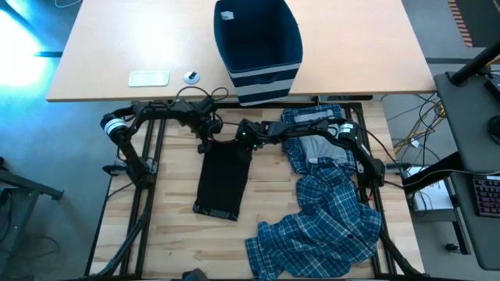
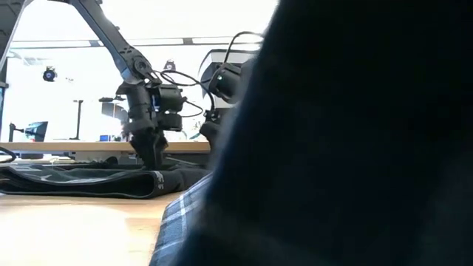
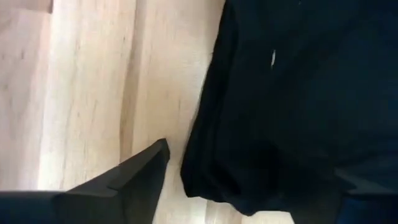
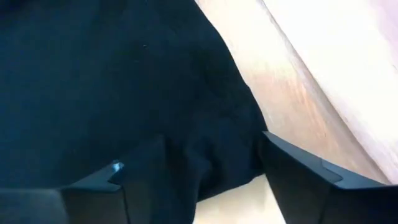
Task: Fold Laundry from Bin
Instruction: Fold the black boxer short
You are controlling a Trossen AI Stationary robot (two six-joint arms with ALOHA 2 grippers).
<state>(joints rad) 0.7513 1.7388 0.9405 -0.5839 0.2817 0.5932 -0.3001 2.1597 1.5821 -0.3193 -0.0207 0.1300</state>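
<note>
Plaid laundry [image 1: 328, 211] heaps closest to the low camera, spilling over the worktop's [image 1: 172, 234] right side. The black piece [image 1: 224, 179] lies flat mid-worktop, the bin [image 1: 258, 47] standing beyond. Both grippers sit at its far edge, left gripper [image 1: 209, 142] and right gripper [image 1: 246, 140], jaws parted astride the hem. To fold cleanly, they should pinch both corners evenly, then lift and carry together.

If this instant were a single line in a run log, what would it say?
left pincer: open at black cloth top-left corner | right pincer: open at top-right corner | plaid clothes: heaped at right | bin: beyond
</note>
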